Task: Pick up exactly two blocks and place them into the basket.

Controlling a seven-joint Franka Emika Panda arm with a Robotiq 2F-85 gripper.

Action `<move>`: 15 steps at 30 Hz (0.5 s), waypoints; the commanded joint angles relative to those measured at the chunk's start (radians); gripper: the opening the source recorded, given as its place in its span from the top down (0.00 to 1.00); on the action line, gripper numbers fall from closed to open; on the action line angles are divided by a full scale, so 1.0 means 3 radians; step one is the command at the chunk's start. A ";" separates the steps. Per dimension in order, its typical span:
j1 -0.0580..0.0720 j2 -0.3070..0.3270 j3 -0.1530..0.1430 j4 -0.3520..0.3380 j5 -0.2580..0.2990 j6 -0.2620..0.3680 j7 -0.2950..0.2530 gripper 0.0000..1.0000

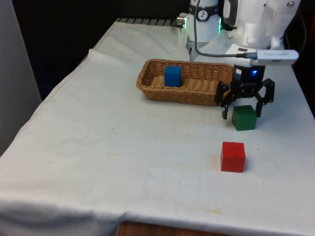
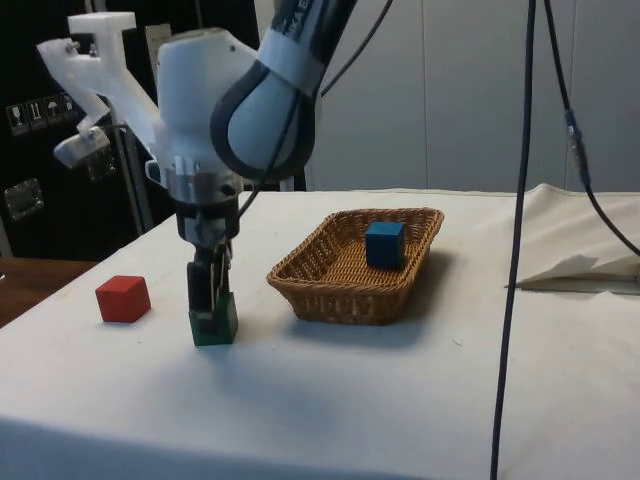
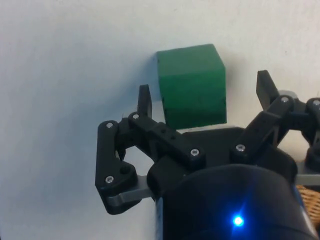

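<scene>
- Green block [image 1: 244, 118] sits on the white-clothed counter [image 1: 123, 147], just off the basket's [image 1: 197, 96] corner at the front view's right; also seen in the side view [image 2: 213, 325] and the wrist view [image 3: 192, 85].
- Pincer [image 1: 243, 112] is released, fingers spread wide, straddling the green block with a gap on each side; no contact visible in the wrist view [image 3: 202, 97].
- Side view: pincer [image 2: 210, 300] is low, fingertips down around the block's upper part, block resting flat on the cloth.
- Blue block [image 1: 173, 76] lies inside the wicker basket, towards its end at the front view's left; side view [image 2: 384, 244] puts it upright on the basket floor [image 2: 350, 290].
- Red block [image 1: 233, 156] sits alone on the counter, nearer the front camera than the green block, apart from it and from the basket; side view [image 2: 123, 298] shows it beside the pincer, not touching.
</scene>
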 commanded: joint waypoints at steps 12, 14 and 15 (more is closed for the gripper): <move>-0.0007 0.0060 0.0023 0.0013 0.0017 0.0067 -0.0010 0.30; -0.0003 0.0063 0.0020 0.0013 0.0013 0.0070 -0.0007 0.60; 0.0000 0.0063 0.0020 0.0013 0.0013 0.0070 -0.0007 0.70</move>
